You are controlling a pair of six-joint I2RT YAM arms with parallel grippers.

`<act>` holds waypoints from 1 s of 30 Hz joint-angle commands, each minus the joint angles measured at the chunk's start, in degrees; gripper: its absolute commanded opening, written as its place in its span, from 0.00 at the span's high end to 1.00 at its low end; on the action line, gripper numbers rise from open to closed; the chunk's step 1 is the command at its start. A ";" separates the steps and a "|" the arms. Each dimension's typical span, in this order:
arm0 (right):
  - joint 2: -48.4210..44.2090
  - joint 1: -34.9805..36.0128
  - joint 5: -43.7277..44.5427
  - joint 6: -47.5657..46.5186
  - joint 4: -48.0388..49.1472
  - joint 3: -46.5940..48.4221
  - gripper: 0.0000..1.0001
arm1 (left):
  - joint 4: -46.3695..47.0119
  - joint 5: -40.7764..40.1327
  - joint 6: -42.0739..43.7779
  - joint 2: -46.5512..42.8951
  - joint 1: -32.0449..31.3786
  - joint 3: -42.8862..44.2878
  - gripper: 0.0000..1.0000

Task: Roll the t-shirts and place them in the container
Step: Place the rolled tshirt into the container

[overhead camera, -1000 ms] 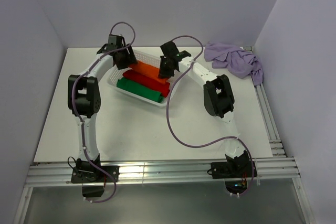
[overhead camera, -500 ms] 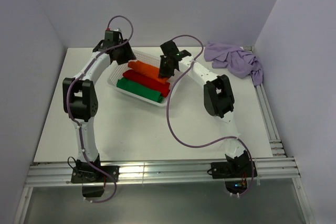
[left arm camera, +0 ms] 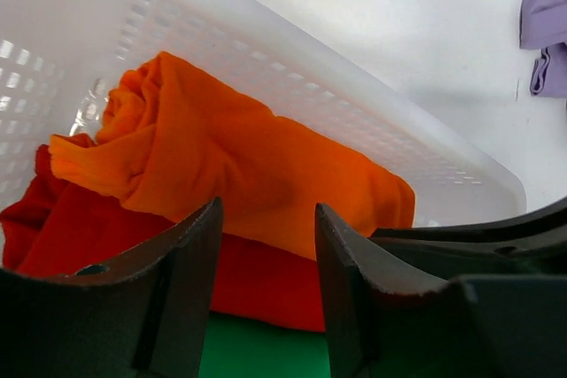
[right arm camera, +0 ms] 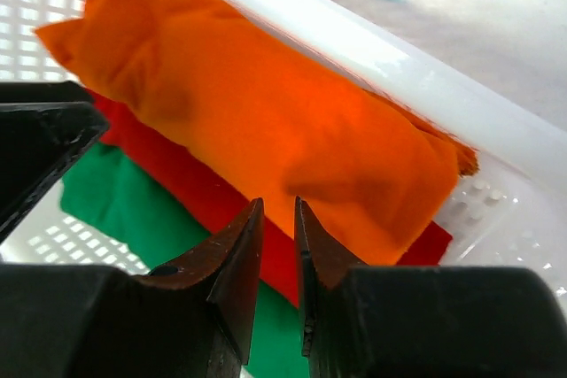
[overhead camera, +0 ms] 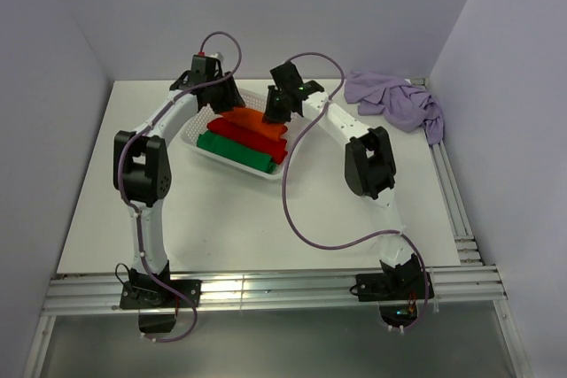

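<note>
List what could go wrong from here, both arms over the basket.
1. The orange roll has a loose, flaring end. The left fingers hover close and might snag it when pulling away, undoing the roll.
2. The right fingers hang close over the basket and could hook its wall.
3. The lilac shirt lies crumpled by the far right wall, likely awkward for the left arm.

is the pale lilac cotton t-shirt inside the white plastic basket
No, the pale lilac cotton t-shirt lies crumpled at the far right, well apart from the white plastic basket.
</note>
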 commanded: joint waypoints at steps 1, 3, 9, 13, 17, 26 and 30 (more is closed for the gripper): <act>-4.24 0.28 -1.65 1.12 4.09 1.02 0.72 | 1.41 1.67 1.26 -0.56 0.61 -0.07 0.50; -3.99 0.28 -2.27 1.30 4.89 1.01 0.72 | 1.85 2.46 1.26 -0.12 0.96 -0.33 0.50; 0.31 0.28 -3.58 2.35 4.19 2.94 0.73 | 1.85 5.71 2.22 3.22 1.23 0.89 0.52; 4.44 0.37 -3.50 3.67 1.57 4.86 0.76 | 0.97 6.24 3.01 6.47 1.32 1.78 0.55; 6.56 0.89 -0.78 3.15 -0.82 5.40 0.78 | -0.69 6.60 3.62 9.80 1.40 2.04 0.56; 10.08 2.48 8.63 0.86 -8.65 10.06 0.78 | -1.14 5.28 4.51 11.39 1.32 1.25 0.56; 10.95 2.74 9.95 -0.11 -9.43 10.06 0.77 | -2.80 3.87 4.68 13.33 1.14 1.95 0.57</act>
